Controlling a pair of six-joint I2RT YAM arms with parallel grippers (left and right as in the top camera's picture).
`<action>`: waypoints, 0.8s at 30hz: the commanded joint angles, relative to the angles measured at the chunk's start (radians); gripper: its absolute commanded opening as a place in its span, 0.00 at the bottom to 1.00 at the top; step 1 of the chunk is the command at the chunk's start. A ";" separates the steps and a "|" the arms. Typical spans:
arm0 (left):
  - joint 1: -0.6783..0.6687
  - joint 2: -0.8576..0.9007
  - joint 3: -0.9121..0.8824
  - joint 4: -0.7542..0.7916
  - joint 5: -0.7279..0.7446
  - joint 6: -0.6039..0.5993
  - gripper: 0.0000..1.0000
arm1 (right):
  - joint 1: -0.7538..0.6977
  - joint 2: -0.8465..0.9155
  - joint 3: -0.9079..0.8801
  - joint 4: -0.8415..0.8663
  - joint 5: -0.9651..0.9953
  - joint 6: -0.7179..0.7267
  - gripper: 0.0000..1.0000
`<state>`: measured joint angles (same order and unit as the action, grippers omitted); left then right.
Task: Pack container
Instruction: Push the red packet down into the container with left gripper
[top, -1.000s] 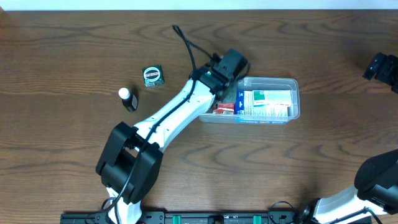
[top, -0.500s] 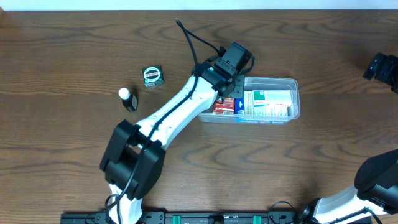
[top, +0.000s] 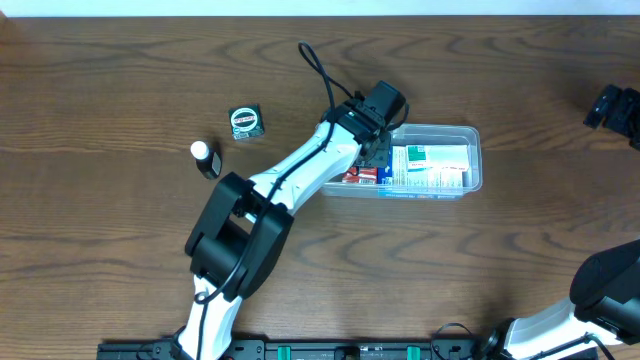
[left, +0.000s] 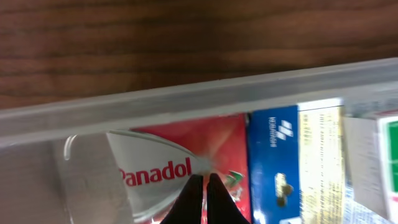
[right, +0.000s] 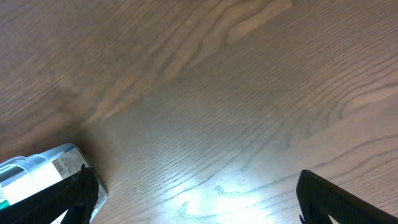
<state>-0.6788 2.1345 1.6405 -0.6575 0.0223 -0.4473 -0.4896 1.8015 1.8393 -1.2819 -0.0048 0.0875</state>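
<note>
Shows the container (top: 478, 168) lying right of centre on the counter (top: 100, 230), long side running left to right. Holds at its left end a red Panadol box (left: 180, 155), just beside that a blue box (left: 273, 155), then a white-and-green box (top: 430, 160) filling the rest toward the right end.

Shows the left gripper (left: 204, 180) inside the container's left end, jaws pressed together with nothing between them, tips over the Panadol lettering; cannot tell whether touching the box.

Shows the right gripper (right: 196, 186) well apart toward the right, jaws spread wide over bare wood.

Shows, left of the container and well apart from it, a dark green packet (top: 245, 121) and, nearer the robot, a small white-capped bottle (top: 204, 158), not touching each other.
</note>
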 joint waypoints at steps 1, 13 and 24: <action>-0.002 0.038 0.011 -0.006 -0.015 0.009 0.06 | -0.003 -0.016 0.013 0.000 -0.003 0.012 0.99; -0.002 0.062 0.011 -0.014 -0.015 0.009 0.06 | -0.003 -0.016 0.013 0.000 -0.003 0.012 0.99; -0.002 0.071 -0.001 -0.019 -0.033 0.009 0.06 | -0.003 -0.016 0.013 0.000 -0.003 0.013 0.99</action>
<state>-0.6788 2.1571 1.6447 -0.6617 0.0185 -0.4473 -0.4896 1.8015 1.8393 -1.2819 -0.0048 0.0875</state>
